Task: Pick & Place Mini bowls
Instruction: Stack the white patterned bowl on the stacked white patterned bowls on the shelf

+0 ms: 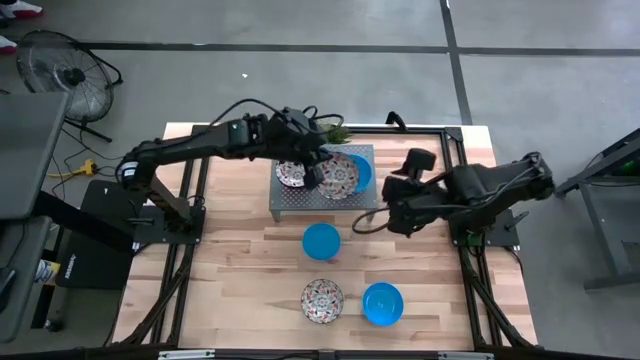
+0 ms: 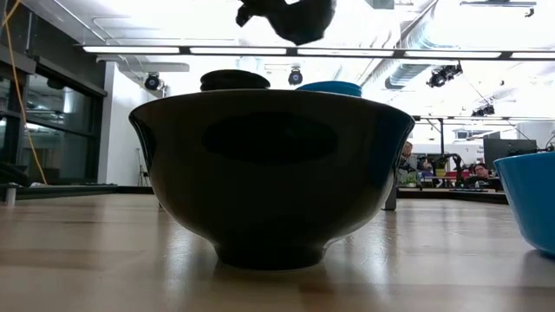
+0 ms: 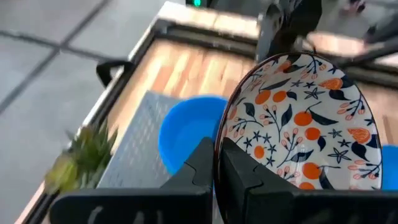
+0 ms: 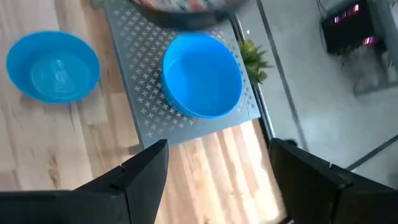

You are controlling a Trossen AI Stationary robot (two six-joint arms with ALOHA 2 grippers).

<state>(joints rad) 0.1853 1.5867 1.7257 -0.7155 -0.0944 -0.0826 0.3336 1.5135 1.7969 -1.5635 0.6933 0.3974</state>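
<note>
Nearest the low camera, a dark silhouetted mini bowl (image 2: 270, 178) stands upright on the wooden surface (image 1: 250, 270); going by the overhead view it is probably the floral bowl (image 1: 322, 300) at the front, with a blue bowl (image 1: 382, 303) just to its right and another blue bowl (image 1: 321, 241) further back, all three apparently waiting their turn. Starting from the left, the left arm reaches across to the perforated grey tray (image 1: 290, 200) at the back, where a small floral bowl (image 1: 291, 174) already sits. The left hand (image 3: 219, 168) is clamped on the rim of a second floral bowl (image 3: 298, 124), one finger inside and one outside, holding it tilted above the tray; a rim pinch of this kind suits a thin-walled bowl, and the tilt suggests it is being set down or lifted beside its neighbours. A blue bowl (image 4: 202, 74) rests on the tray's right side, partly hidden under the held one. Right of the tray, the right hand (image 4: 214, 168) hovers over the surface near the tray's edge with its fingers apart and empty, seemingly waiting clear of the left arm. A small green plant sprig (image 4: 254, 61) lies just behind the tray. No brand, label or writing can be read anywhere.
</note>
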